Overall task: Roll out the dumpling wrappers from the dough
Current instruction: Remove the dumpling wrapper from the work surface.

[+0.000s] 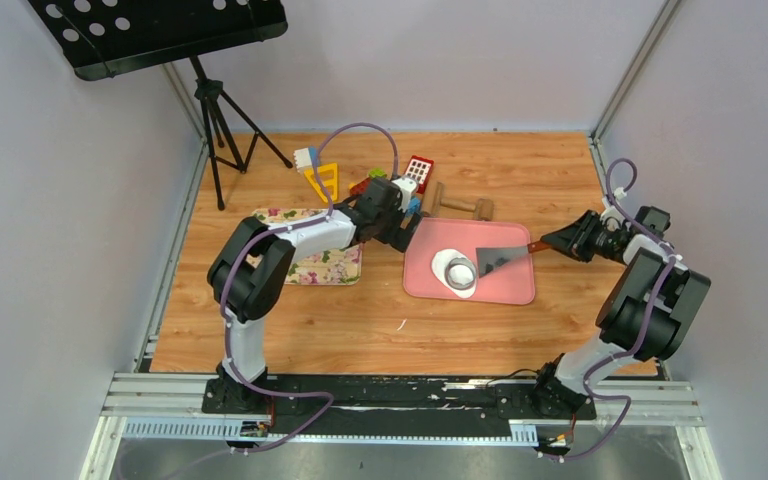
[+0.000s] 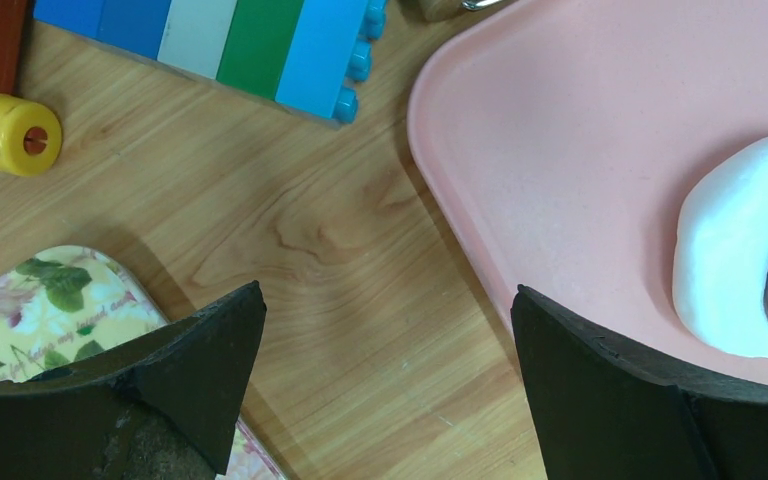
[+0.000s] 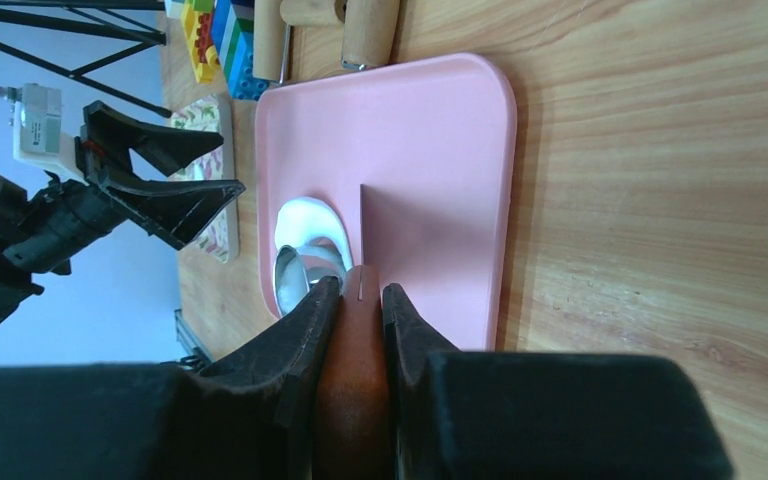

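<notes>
Dough on pink tray, right of spread left claw; right claw pinches scraper handle.

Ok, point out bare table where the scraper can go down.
Free: the wide strip of table between tray and the near edge, and the back right corner beyond the tray. Crowded: behind mat and tray, with toys and rolling pin.
</notes>
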Controlling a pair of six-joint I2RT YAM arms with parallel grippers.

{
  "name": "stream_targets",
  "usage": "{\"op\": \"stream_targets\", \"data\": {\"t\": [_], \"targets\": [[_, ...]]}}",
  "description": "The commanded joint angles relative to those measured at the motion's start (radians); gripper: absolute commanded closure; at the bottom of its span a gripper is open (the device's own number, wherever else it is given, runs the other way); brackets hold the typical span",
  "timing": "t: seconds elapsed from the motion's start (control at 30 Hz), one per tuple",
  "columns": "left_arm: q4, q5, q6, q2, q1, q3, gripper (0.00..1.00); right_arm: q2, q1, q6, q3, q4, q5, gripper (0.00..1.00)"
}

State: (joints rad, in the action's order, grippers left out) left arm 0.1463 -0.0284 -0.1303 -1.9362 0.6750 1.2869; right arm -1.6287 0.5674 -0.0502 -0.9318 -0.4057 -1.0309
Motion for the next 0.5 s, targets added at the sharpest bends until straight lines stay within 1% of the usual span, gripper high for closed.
{"op": "stream_targets", "data": {"t": [0.0, 0.07, 0.2, 0.3, 0.47], "targets": [[0.005, -0.006, -0.024, 0.006, 0.008, 0.041, 0.0, -0.039, 0.002, 0.046, 0.017, 0.019, 0.022, 1.0], [0.003, 0.013, -0.018, 0.027, 0.008, 0.045, 0.0, -0.044, 0.002, 0.046, 0.018, 0.022, 0.023, 1.0], [-0.004, 0.135, -0.008, 0.069, 0.009, 0.064, 0.0, -0.051, 0.003, 0.045, 0.025, 0.03, 0.018, 1.0], [0.01, 0.159, -0.015, 0.08, 0.014, 0.077, 0.0, -0.062, 0.003, 0.046, 0.027, 0.034, 0.011, 1.0], [0.001, 0.179, -0.032, 0.087, 0.014, 0.055, 0.0, -0.086, 0.005, 0.046, 0.03, 0.039, -0.003, 1.0]]}}
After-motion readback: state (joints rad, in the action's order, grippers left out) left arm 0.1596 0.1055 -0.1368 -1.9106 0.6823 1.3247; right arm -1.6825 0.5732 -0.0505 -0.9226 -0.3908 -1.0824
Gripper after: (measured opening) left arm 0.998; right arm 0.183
